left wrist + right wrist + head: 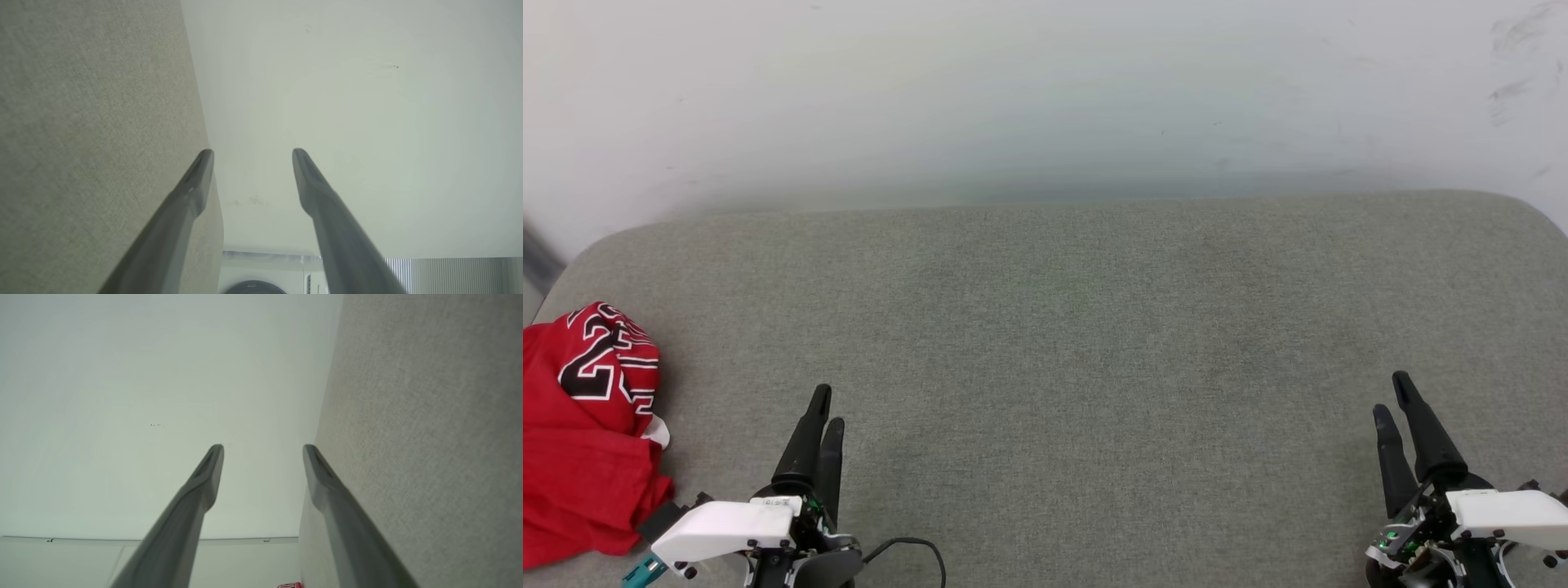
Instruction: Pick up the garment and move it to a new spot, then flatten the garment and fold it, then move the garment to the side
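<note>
The garment lies crumpled at the worktop's left edge. It looks soft, light and floppy (it will likely sag) — best pinched at a bunched fold. The jaws of the left gripper and right gripper are spread and empty.

The left pincer stands spread and empty, grey cushion alongside, pale wall beyond, perhaps a washer below.

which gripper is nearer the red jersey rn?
Left. The left gripper is just beside the jersey, with its fingers clear of it. The right gripper is across the grey cushion, at the opposite side.
</note>
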### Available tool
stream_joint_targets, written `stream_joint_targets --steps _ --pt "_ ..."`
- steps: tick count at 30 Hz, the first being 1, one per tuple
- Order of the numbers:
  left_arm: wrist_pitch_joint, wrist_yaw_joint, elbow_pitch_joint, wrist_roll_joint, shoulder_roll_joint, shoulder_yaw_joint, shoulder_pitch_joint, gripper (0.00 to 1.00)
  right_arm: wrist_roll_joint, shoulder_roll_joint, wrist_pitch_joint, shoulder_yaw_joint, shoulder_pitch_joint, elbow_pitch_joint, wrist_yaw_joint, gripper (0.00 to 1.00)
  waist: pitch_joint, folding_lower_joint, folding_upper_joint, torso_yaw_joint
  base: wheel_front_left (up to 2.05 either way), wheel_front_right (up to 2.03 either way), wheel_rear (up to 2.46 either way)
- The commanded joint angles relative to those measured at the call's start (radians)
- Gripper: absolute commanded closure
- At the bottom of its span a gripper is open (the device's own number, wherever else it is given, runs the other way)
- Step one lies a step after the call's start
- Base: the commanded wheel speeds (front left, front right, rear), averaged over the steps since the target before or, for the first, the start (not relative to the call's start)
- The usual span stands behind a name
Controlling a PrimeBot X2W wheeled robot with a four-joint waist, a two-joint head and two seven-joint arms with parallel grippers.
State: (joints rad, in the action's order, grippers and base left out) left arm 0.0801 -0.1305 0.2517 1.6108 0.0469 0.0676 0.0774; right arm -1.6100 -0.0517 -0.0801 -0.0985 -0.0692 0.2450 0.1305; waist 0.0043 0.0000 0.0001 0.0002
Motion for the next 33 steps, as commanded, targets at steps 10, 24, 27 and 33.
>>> stream_joint_targets --steps 10,24,27,33 --pt "-0.055 0.0 -0.072 -0.06 0.002 -0.063 0.023 0.0 0.043 -0.006 0.056 0.024 0.005 -0.083 0.0 0.0 0.001 0.0 -0.0001 0.004 0.0 0.0 0.0" --pt "-0.112 0.0 -0.129 -0.261 0.003 -0.11 0.005 0.0 0.273 -0.024 0.113 0.048 0.021 -0.129 0.0 0.0 -0.002 0.0 -0.0001 0.009 0.0 0.0 0.0" --pt "-0.123 0.0 -0.133 -0.296 0.003 -0.113 -0.003 0.0 0.336 -0.019 0.124 0.052 0.025 -0.137 0.0 0.0 -0.004 0.0 -0.0001 0.01 0.0 0.0 0.0" --pt "-0.145 0.0 -0.138 -0.4 0.003 -0.118 -0.011 0.0 0.473 -0.014 0.145 0.05 0.033 -0.149 0.0 0.0 -0.007 0.0 -0.0001 0.012 0.0 0.0 0.0"
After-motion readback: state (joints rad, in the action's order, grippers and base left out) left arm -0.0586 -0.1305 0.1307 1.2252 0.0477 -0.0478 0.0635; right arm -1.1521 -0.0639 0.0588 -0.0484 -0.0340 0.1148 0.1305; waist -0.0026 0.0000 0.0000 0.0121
